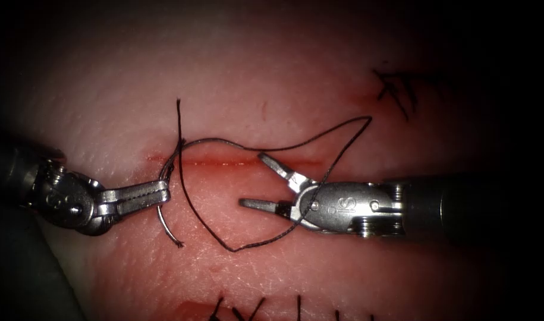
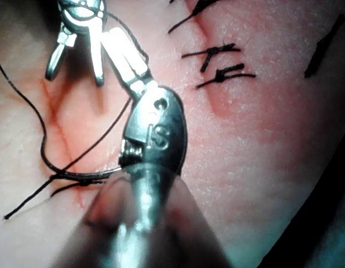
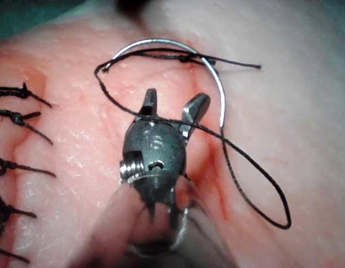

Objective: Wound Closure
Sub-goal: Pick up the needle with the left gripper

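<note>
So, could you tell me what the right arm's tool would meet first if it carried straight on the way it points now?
Probably the thread looping below the cut, then the needle held by the left tool. The right tool, jaws open and empty, points left; depth is unclear, so it might pass above the thread.

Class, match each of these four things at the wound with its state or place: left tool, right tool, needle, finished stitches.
Things:
1. left tool
2. right tool
3. needle
4. finished stitches

States or places:
A. jaws wide open, holding nothing, thread draped across it
B. dark knotted ends on the tissue, away from the open cut
C. jaws shut on the needle near the left end of the cut
D. curved, held partway along its curve, thread trailing from its lower end

Pairs: 1-C, 2-A, 3-D, 4-B
</note>
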You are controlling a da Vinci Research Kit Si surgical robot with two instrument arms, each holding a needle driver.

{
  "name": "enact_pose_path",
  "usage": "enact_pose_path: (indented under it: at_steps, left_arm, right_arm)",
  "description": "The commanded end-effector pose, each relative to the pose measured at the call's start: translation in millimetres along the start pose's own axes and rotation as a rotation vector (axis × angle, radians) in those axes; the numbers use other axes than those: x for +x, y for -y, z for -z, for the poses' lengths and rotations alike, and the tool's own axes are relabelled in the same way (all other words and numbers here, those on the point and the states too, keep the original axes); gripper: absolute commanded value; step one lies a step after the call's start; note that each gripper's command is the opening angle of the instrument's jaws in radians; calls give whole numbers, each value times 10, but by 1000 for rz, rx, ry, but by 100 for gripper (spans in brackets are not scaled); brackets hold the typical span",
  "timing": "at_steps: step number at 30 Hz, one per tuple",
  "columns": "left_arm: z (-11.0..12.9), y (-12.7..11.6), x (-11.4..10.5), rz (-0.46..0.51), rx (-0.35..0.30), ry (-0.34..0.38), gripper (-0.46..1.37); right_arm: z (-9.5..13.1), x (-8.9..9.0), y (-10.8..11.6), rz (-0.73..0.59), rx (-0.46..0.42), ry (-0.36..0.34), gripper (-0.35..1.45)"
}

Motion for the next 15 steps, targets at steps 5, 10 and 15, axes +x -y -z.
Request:
enact_pose_path:
  at_steps: [5,10,15]
  left_arm:
    - [1,1,0,57,-4,6,-35]
    - [1,2,-1,15,-35,97,-35]
    - [5,1,0,-87,-61,242,-35]
  right_arm:
    - [2,1,-1,4,0,0,82]
    - [3,1,-2,4,1,0,83]
    - [3,1,-2,4,1,0,83]
